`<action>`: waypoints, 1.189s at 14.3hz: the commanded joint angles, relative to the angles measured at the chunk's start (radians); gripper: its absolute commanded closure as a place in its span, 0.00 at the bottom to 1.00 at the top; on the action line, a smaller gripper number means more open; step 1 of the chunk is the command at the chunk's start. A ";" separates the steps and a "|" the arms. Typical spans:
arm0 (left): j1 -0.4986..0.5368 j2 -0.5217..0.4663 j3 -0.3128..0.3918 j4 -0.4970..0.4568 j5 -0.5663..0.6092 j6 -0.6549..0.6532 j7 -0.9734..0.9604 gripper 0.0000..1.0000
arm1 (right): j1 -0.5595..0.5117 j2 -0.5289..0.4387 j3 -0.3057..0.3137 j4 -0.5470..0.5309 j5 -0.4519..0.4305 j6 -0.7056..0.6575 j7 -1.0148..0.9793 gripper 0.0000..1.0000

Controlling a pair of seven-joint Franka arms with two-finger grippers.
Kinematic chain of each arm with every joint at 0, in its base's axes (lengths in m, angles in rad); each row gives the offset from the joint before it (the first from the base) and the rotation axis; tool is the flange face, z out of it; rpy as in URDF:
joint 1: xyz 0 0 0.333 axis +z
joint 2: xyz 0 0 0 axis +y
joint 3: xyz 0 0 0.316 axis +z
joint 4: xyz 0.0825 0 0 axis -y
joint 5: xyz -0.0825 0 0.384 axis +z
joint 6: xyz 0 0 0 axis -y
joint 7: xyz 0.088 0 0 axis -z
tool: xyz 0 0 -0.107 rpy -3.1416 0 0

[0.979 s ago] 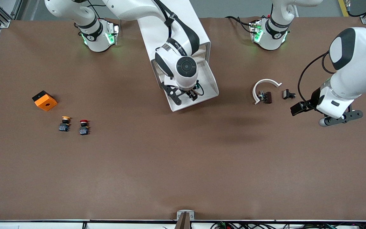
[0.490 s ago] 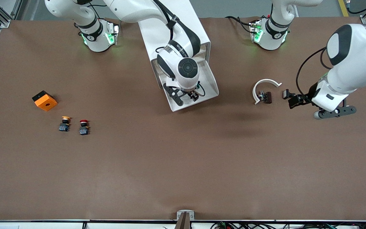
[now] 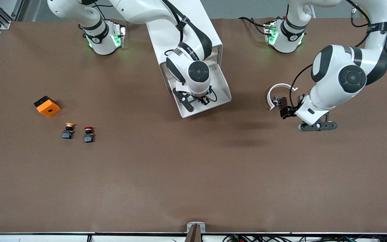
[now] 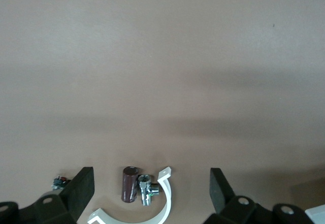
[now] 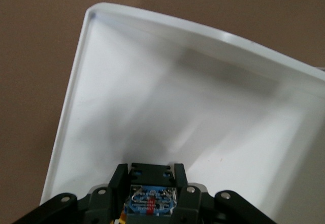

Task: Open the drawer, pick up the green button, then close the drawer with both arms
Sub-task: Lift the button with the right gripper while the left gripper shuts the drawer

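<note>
The bottom drawer of the white cabinet is pulled out toward the front camera. My right gripper is over the drawer's tray, shut on the button's dark block body, which shows a blue label. In the right wrist view the right gripper clamps it from both sides above the white tray. The green cap is hidden. My left gripper is open and empty above the table, toward the left arm's end. In the left wrist view the left gripper has its jaws wide apart.
Below the left gripper lie a white half-ring clamp, a brown cylinder and a metal fitting. Toward the right arm's end lie an orange block, a yellow-capped button and a red-capped button.
The left arm has swung from the table's end toward the middle, and its gripper is now over the half-ring clamp. The right gripper went down slightly and shut on the button, and is now still.
</note>
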 commanded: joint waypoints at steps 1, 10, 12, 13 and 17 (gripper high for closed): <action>-0.003 0.034 -0.017 0.002 0.002 0.025 -0.045 0.00 | 0.004 0.005 0.000 0.001 0.015 0.010 -0.010 0.83; -0.017 0.232 -0.204 0.007 -0.038 0.258 -0.477 0.00 | -0.105 -0.050 -0.005 0.151 0.013 -0.300 -0.046 0.82; -0.023 0.265 -0.249 0.016 -0.038 0.294 -0.542 0.00 | -0.176 -0.090 -0.004 0.167 0.015 -0.408 -0.154 0.82; -0.038 0.280 -0.252 0.017 -0.036 0.294 -0.542 0.00 | -0.212 -0.107 -0.004 0.168 0.015 -0.457 -0.215 0.82; -0.094 0.324 -0.253 0.047 -0.038 0.292 -0.545 0.00 | -0.398 -0.171 -0.008 0.172 0.004 -0.586 -0.579 0.82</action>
